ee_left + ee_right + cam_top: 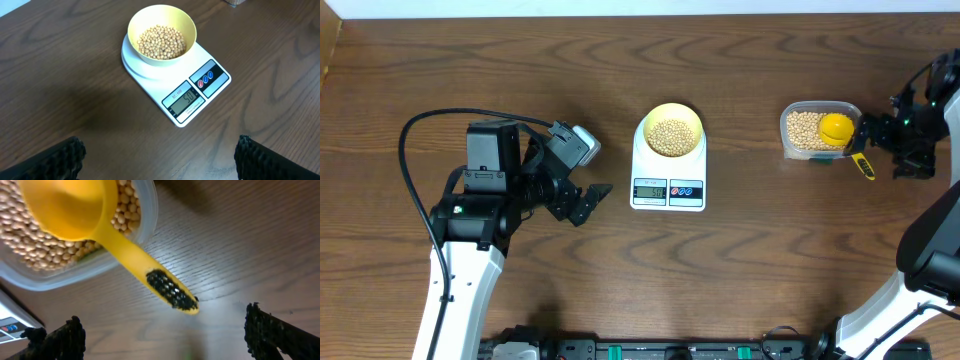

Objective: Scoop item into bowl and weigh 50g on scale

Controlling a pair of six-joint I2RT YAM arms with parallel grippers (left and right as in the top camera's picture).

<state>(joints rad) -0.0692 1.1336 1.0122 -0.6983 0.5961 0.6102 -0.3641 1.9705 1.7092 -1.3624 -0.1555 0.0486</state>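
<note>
Claws gape empty: left claw (160, 161) facing scale (150, 82), right claw (165, 336) above scoop (132, 257) handle.

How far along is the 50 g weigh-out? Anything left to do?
Done: the bowl sits on the scale holding beans, and the display appears to read 50. The scoop lies in the tub, not gripped. In hand: nothing; the left gripper and right gripper are both open and empty. Left: probably only backing the arms away.
</note>
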